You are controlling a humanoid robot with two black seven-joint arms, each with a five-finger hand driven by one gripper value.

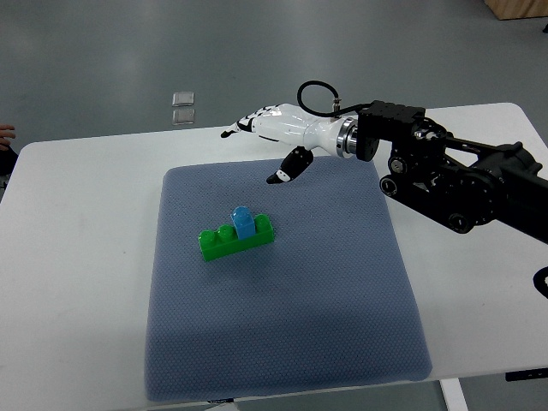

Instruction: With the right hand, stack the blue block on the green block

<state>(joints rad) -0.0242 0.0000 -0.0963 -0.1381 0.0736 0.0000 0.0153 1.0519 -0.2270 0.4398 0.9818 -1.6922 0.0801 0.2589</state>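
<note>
A long green block [224,242] lies on the grey-blue mat [282,342], left of its middle. A small blue block [242,221] sits on top of it, near the block's centre. My right hand [265,141] hovers above the mat's far edge, up and to the right of the blocks and well apart from them. Its white fingers [241,126] are stretched out to the left and the thumb [287,168] hangs down; it holds nothing. The left arm does not show.
The mat rests on a white table [77,257]. The black right arm [462,180] crosses the table's far right corner. Two small clear squares [182,106] lie on the floor beyond the table. A bit of a person shows at the left edge [5,137].
</note>
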